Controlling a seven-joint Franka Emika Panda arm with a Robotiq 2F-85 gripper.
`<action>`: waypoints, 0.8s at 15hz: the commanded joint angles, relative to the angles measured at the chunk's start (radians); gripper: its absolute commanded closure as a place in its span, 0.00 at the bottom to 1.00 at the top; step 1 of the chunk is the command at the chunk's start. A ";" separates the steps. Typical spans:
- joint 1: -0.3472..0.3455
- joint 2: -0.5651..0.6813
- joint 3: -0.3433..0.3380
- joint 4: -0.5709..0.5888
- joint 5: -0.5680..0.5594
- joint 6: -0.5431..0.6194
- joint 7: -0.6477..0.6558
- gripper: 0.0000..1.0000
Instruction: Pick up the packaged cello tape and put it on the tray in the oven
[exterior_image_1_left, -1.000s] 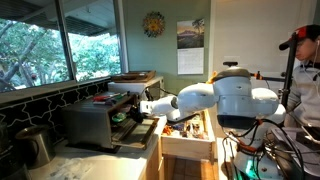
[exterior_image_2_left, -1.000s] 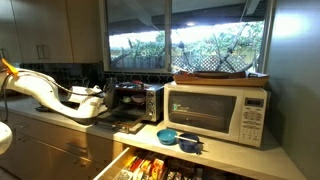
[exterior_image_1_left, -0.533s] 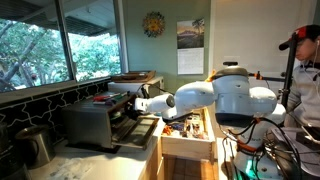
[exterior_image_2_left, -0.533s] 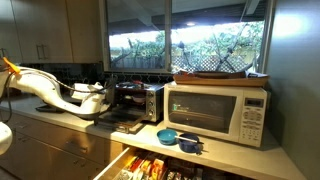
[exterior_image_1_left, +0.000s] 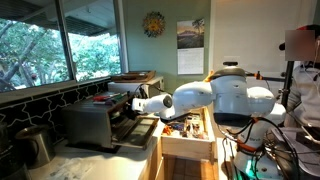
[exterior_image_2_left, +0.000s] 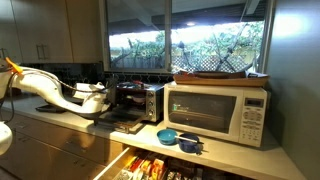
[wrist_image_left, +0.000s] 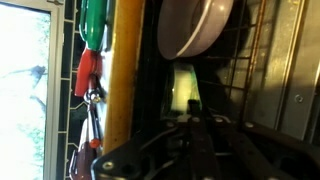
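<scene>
The silver-grey toaster oven (exterior_image_1_left: 92, 122) (exterior_image_2_left: 140, 100) stands on the counter with its door (exterior_image_1_left: 140, 131) dropped open. My gripper (exterior_image_1_left: 127, 106) (exterior_image_2_left: 104, 94) is at the mouth of the dark cavity. In the wrist view my gripper (wrist_image_left: 190, 112) is shut on the packaged cello tape (wrist_image_left: 185, 85), a pale green card beyond the fingertips. Wire bars (wrist_image_left: 270, 60) of the cavity show to the right. A bowl is in the dark cavity, pale and round.
A white microwave (exterior_image_2_left: 218, 112) stands beside the oven with a wooden tray (exterior_image_2_left: 222, 76) on top. Blue bowls (exterior_image_2_left: 170, 135) sit on the counter edge. An open drawer (exterior_image_1_left: 188, 135) (exterior_image_2_left: 150, 165) lies below. A metal pot (exterior_image_1_left: 35, 145) stands near the oven. Windows run behind.
My arm has moved the gripper with the package closer to the oven, up to the cavity mouth. Nothing else has moved.
</scene>
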 joint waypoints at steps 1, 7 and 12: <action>-0.005 0.007 0.006 0.016 -0.004 -0.024 0.004 0.66; 0.047 0.004 -0.038 -0.057 0.001 0.016 -0.009 0.37; 0.155 0.020 -0.108 -0.215 0.005 0.077 -0.021 0.68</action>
